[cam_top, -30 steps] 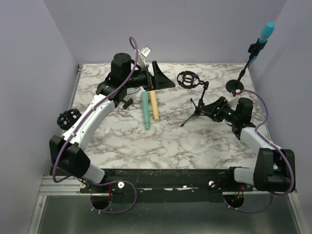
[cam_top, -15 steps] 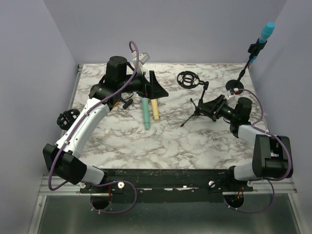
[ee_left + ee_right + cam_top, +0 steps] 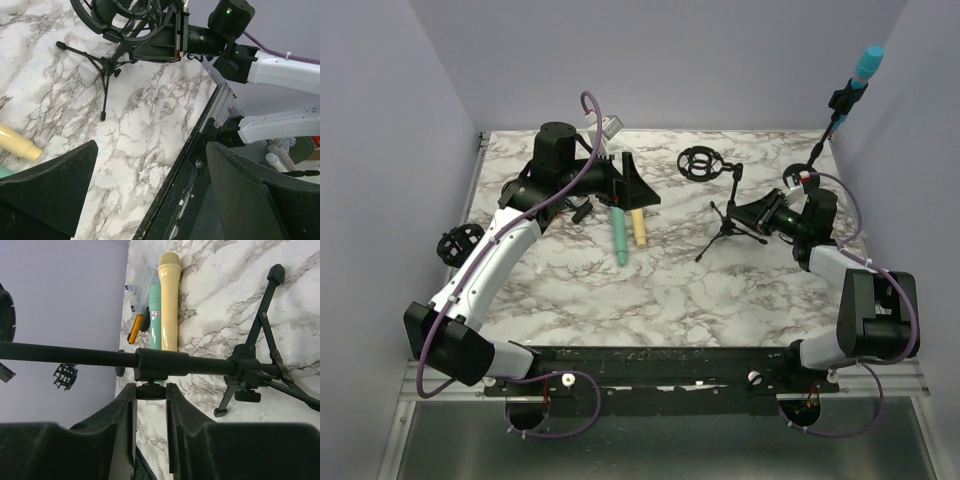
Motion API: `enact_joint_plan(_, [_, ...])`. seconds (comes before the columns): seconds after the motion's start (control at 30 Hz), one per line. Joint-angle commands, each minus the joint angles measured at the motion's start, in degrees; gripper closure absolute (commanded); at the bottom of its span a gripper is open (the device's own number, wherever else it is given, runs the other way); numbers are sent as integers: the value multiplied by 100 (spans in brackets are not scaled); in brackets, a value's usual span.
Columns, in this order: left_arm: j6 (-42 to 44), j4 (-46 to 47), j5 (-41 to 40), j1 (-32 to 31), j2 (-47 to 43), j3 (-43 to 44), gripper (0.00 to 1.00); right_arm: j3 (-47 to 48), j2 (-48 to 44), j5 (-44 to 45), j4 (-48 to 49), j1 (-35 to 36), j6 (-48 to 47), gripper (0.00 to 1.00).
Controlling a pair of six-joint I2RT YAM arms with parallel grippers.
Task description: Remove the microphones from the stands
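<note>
A blue-tipped microphone point(image 3: 866, 64) sits clipped high on a tall round-based stand point(image 3: 802, 177) at the back right; neither gripper touches it. A black tripod stand point(image 3: 725, 222) with a ring shock mount point(image 3: 701, 163) stands mid-table. My right gripper point(image 3: 151, 390) is shut on the small knurled knob point(image 3: 151, 390) under that tripod stand's pole point(image 3: 160, 361), and its fingers point(image 3: 756, 213) reach the pole from the right. My left gripper point(image 3: 151, 145) is open and empty, and hovers point(image 3: 632, 185) above a green microphone point(image 3: 620, 235) and a yellow microphone point(image 3: 637, 228) lying on the table.
A spare black shock mount point(image 3: 458, 243) lies at the table's left edge. A small clear bag point(image 3: 610, 128) rests at the back. An orange item point(image 3: 134, 328) lies beyond the two loose microphones. Purple walls close in the marble table point(image 3: 650, 290).
My right gripper has closed onto the tripod stand's knob and swung slightly toward the back. My left arm has drifted a little left and nearer, still open.
</note>
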Motion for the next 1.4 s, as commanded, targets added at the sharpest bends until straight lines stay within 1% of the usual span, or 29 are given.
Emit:
enact_joint_plan(0.0, [-24,175,21,79,-155,-120,6,267,-31,343,-726,-24,-631,79])
enact_joint_plan(0.1, [-59,216,35,100,-160,-147,6,318,-125,704,-1233,-28,-1024,96])
enact_joint_plan(0.13, [-74,219,33,103,-160,-146,6,335,-159,872,-1416,-22,-1171,99])
enact_joint_plan(0.23, [-101,252,57,101,-160,-173,6,494,-222,1431,-2104,39,-1705,99])
enact_joint_plan(0.37, [-114,269,58,105,-161,-181,6,861,-287,2874,-3167,604,-2441,99])
enact_joint_plan(0.43, [-114,281,55,103,-169,-196,6,944,-338,3704,-3475,961,-2591,99])
enact_joint_plan(0.57, [-114,287,41,109,-169,-211,6,960,-484,5218,-3724,1569,-2784,99])
enact_joint_plan(0.7, [-131,304,41,111,-161,-226,6,1006,-577,6030,-3767,1956,-2982,100])
enact_joint_plan(0.8, [-132,311,41,109,-148,-235,6,1114,-468,6497,-3835,2242,-3215,100])
enact_joint_plan(0.87, [-132,307,26,109,-142,-238,7,1230,-347,6699,-3943,2385,-3314,99])
enact_joint_plan(0.93, [-132,315,16,109,-119,-242,6,1298,-304,6716,-4002,2435,-3310,99])
enact_joint_plan(1.0, [-136,316,16,109,-83,-242,6,1308,-378,6476,-3984,2438,-3275,89])
enact_joint_plan(1.07, [-140,312,23,109,-55,-244,7,1299,-490,6142,-3936,2440,-3189,74])
enact_joint_plan(1.1, [-140,318,22,109,-46,-250,6,1303,-557,6029,-3934,2434,-3060,64])
enact_joint_plan(1.13, [-140,320,22,114,-37,-249,6,1291,-629,5871,-3926,2440,-2999,57])
enact_joint_plan(1.23, [-140,312,33,109,-45,-243,6,1229,-928,5574,-3934,2436,-2782,39])
enact_joint_plan(1.3, [-123,295,24,118,-53,-238,6,1140,-1144,5464,-3933,2435,-2690,30])
enact_joint_plan(1.37, [-118,298,19,118,-54,-235,6,1057,-1354,5466,-3978,2431,-2614,25])
